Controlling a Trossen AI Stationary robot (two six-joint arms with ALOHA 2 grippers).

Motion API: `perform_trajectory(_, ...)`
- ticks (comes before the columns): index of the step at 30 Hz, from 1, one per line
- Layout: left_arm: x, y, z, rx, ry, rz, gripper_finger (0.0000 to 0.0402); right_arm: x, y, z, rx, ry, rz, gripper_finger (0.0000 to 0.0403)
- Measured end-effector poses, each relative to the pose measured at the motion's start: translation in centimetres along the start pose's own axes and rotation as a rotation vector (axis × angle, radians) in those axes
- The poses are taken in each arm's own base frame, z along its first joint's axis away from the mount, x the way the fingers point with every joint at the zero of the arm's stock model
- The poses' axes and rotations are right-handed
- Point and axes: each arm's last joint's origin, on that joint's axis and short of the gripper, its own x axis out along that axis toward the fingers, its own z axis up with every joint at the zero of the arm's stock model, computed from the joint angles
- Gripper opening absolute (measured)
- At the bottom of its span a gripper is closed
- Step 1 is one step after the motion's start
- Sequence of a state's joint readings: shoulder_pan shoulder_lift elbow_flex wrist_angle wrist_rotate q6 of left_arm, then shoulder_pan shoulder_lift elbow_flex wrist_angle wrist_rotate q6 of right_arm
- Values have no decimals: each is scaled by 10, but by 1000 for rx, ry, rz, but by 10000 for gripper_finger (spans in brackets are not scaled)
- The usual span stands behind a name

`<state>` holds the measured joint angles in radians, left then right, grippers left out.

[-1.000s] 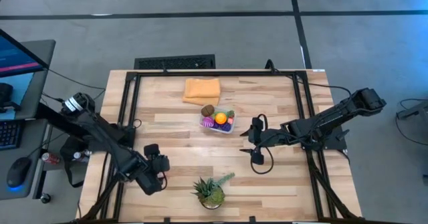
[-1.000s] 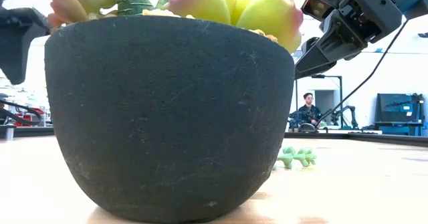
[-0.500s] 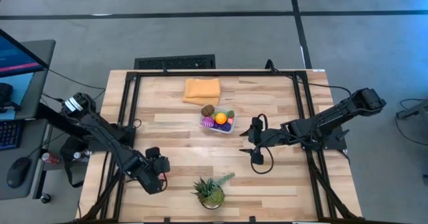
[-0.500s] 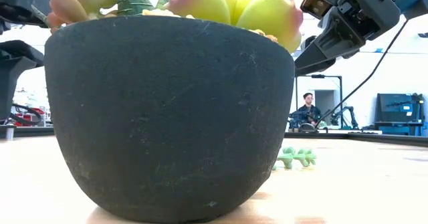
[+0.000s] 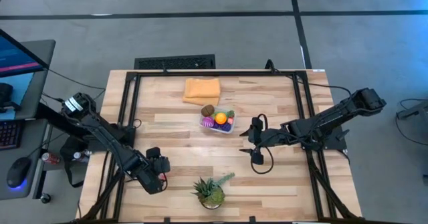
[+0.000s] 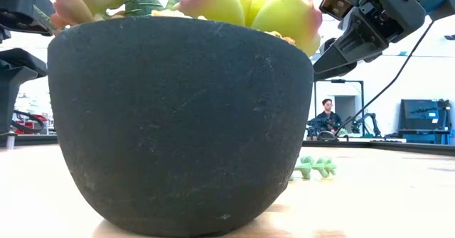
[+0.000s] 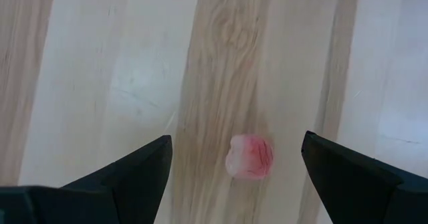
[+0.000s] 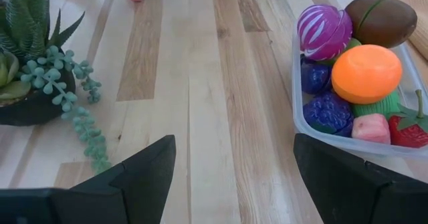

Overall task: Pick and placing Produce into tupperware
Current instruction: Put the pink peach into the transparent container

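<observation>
Left wrist view: a small pink-red piece point(image 7: 250, 156), probably fruit, is framed between the released left claw point(image 7: 235, 167); an off-centre descent could knock it away.

A: Where is the left arm?
B: It reaches in from the table's left edge, slanting toward the near side. The left gripper point(image 5: 158, 174) hangs low over the near-left part of the wood, pointing down, jaws spread wide with nothing between them.

A: And the right arm?
B: It stretches in from the right edge, nearly level. The right gripper point(image 5: 255, 154) sits right of the table's middle, fingers apart, empty.
</observation>
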<state>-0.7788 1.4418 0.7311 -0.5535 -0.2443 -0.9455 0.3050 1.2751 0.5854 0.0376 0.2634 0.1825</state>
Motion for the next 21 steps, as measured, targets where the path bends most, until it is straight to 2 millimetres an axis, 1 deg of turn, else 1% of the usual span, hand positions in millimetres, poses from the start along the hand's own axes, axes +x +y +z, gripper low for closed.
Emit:
perform_trajectory(17,0,-3,3,-8,-35,-22,322,0,0,0,0,0,1,296)
perform_trajectory(21,8,-4,1,4,-12,-6,322,0,0,0,0,1,0,296)
